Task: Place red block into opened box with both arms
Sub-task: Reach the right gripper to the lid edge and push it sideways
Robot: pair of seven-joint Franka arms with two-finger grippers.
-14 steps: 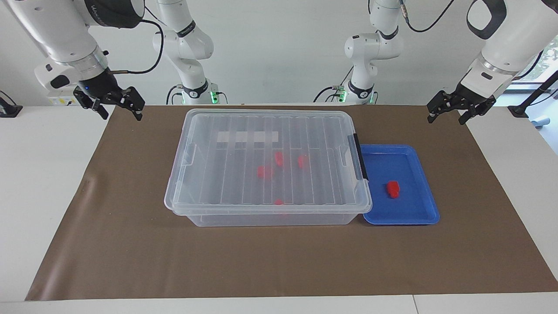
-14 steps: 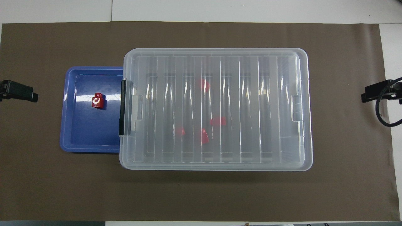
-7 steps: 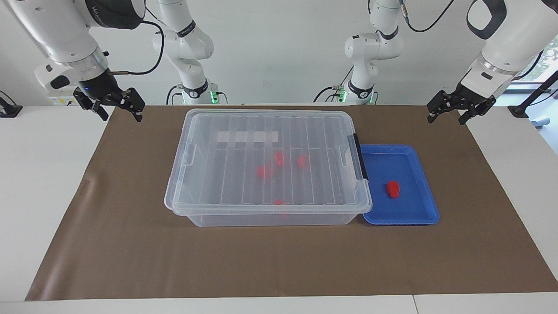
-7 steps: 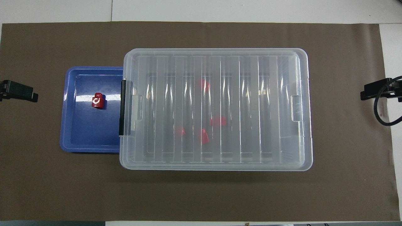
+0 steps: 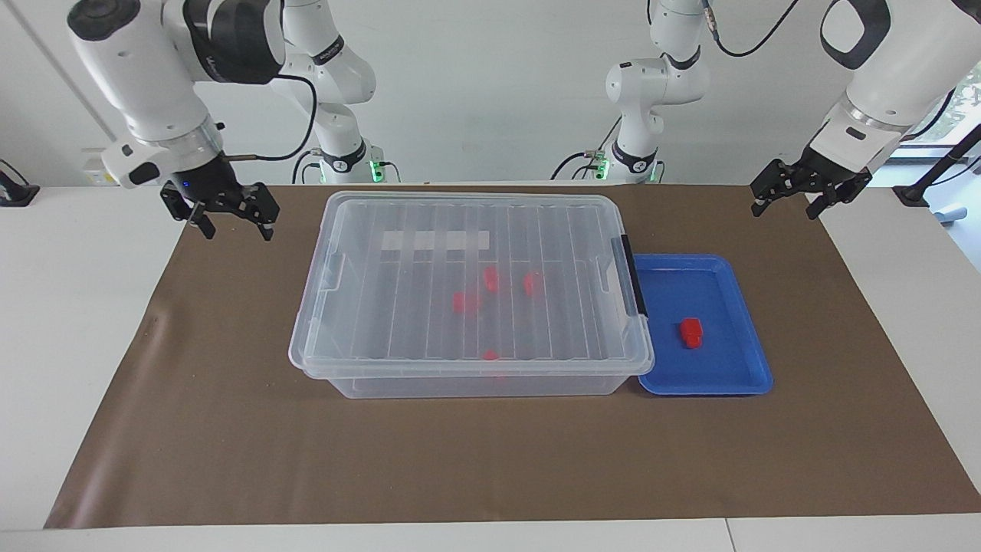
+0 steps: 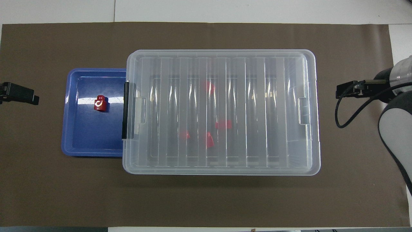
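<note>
1. Facing view: nearest the robots, the right gripper (image 5: 228, 218) hangs over the mat (image 5: 230, 429) beside the box (image 5: 471, 284), at the right arm's end, jaws wide, holding nothing.
2. Left gripper (image 5: 793, 198) waits over the mat's corner at the left arm's end, jaws spread, holding nothing.
3. Box lid is still on; 4 red blocks show through it.
4. Farther out, the red block (image 5: 690, 332) lies in the blue tray (image 5: 736, 383), clear of the box's clip end. It lies farther from the robots than the left gripper, the nearer arm; its long axis probably runs nearer-to-farther.
</note>
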